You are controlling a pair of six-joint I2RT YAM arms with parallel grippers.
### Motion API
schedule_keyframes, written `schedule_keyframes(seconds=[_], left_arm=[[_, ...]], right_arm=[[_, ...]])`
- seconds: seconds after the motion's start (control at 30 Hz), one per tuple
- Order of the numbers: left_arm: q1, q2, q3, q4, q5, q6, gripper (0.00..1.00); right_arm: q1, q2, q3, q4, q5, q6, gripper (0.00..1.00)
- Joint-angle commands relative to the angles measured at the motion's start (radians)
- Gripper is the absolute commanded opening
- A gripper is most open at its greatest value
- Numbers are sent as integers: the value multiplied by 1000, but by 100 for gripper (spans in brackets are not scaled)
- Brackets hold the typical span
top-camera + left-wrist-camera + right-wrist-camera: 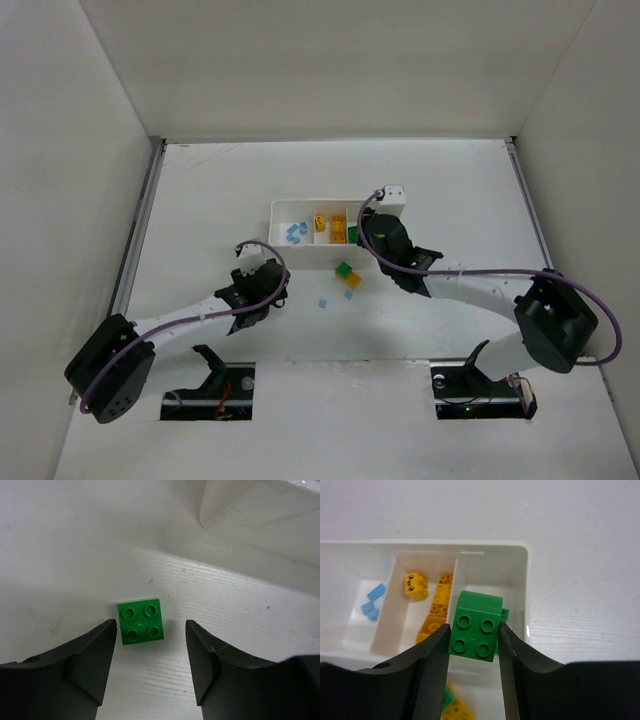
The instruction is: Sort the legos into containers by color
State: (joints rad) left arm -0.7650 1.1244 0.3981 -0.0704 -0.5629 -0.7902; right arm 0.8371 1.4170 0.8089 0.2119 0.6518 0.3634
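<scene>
Right gripper (472, 636) pinches green brick (478, 611) over white tray (528, 582); loose bricks (346, 274) nearby.

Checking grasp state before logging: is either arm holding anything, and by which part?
Right gripper holds a green brick, fingers on two opposite side walls. Left gripper holds nothing: it is open, and a loose green plate lies between its tips.

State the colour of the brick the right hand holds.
Green brick; clearest in the right wrist view.

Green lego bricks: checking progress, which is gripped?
The green four-stud plastic brick clamped in the right end effector above the white tray; the green brick between the fingers of the left end effector lies free.
</scene>
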Motion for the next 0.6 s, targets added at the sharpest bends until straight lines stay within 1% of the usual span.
schedule_keyframes(seconds=[0.0,0.13,0.23,0.3,0.37,0.43,0.57], left_arm=[[-4,8,-2,46,-35,9,54],[3,17,-7,50,-37,12,50],[10,25,-13,61,-32,14,45],[13,35,-13,61,-31,20,39],[13,38,-13,69,-29,22,27],[10,28,-8,63,-25,25,20],[-15,-29,13,41,-20,45,14]], right_arm=[[-37,45,65,69,-52,-21,47],[-42,63,85,73,-64,-26,59],[-39,31,72,75,-64,-23,65],[-39,4,52,80,-67,-18,66],[-39,-33,23,80,-58,-17,66],[-39,-78,-16,80,-50,-8,67],[-37,-186,-127,80,-41,34,67]])
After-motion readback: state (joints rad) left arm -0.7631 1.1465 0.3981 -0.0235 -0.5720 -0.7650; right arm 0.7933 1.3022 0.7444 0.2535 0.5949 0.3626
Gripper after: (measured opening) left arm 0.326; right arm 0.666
